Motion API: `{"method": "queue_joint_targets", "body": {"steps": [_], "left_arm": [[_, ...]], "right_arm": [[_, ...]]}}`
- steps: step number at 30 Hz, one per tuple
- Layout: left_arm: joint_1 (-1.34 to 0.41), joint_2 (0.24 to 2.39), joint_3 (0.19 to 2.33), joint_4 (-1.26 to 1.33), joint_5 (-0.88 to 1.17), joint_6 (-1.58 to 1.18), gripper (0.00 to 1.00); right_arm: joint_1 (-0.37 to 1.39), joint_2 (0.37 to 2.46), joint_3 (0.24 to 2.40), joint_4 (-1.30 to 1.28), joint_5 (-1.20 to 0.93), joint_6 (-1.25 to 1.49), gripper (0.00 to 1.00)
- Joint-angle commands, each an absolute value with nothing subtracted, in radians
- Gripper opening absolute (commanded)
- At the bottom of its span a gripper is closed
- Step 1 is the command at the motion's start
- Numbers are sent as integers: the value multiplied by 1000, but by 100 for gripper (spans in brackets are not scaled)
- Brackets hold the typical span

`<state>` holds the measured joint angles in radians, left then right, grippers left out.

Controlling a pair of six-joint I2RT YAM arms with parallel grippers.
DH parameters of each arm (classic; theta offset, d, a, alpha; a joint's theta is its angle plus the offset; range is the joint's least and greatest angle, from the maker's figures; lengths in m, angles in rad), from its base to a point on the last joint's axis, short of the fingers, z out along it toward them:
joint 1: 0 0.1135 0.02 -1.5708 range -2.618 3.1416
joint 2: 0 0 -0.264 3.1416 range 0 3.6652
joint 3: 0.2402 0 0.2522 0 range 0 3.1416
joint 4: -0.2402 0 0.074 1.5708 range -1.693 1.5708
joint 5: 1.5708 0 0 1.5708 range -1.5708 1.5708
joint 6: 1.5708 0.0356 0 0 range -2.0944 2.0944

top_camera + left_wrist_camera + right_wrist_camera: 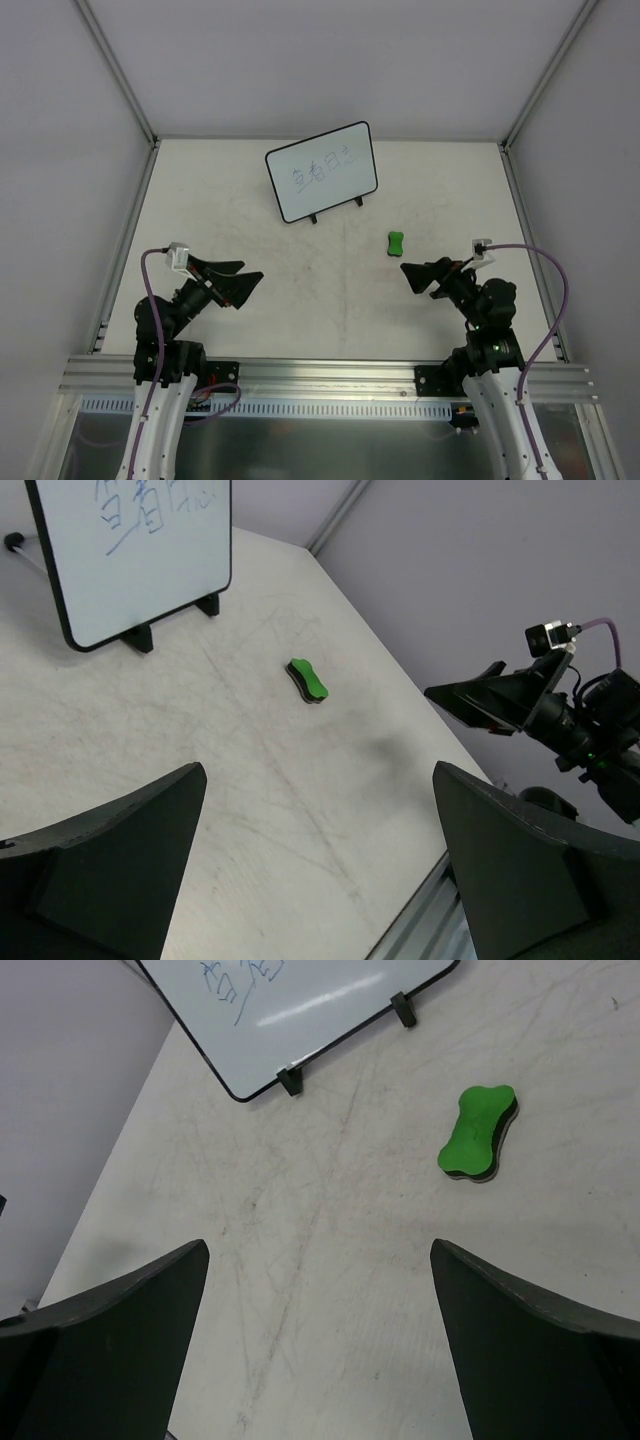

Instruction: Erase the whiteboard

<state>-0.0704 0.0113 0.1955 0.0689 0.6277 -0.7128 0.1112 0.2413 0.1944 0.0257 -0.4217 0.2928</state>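
We found whiteboard [321,171] propped, writing facing arms for wiping; eraser [397,243] loose near whiteboard; left end effector [250,278], right end effector [410,278] spread, empty.

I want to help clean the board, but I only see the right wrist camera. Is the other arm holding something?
Observer: No, the left gripper is open and empty.
Operator: How much writing is on the board?
Observer: One short blue row across the middle of the whiteboard.
Operator: Which arm is closer to the eraser?
Observer: The right gripper, also open; the green eraser lies just beyond it.
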Motion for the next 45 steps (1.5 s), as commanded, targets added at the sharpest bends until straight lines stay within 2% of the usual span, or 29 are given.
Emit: {"method": "queue_joint_targets", "body": {"steps": [1,4,6,11,15,18,19,22,30,34,38,42,45], "left_arm": [[-66,42,248,156,528,-649,99],[-66,194,252,300,524,-690,99],[-66,358,279,495,551,-738,99],[-66,737,461,578,566,-660,99],[-66,877,529,779,511,-640,99],[-57,1014,668,792,557,-607,99],[-54,1093,705,788,578,-610,99],[-43,1227,825,836,643,-621,99],[-6,1480,995,908,715,-675,95],[-6,1540,973,977,696,-638,95],[15,1669,959,1176,773,-667,96],[23,1750,991,1193,755,-681,94],[25,1795,1020,1175,749,-670,93]], "right_arm": [[117,319,312,-78,-359,256,99],[117,388,383,-138,-350,230,99],[118,442,451,-184,-353,210,99],[121,587,645,-375,-296,144,99],[147,767,820,-508,-259,83,99],[167,874,902,-549,-226,68,94],[175,921,937,-570,-212,66,89],[207,991,989,-600,-135,57,88],[267,1123,1078,-614,-51,54,90],[275,1189,1123,-629,-8,41,90],[293,1272,1175,-675,69,26,91],[319,1345,1215,-695,110,20,91],[322,1410,1238,-693,112,18,87]]}}
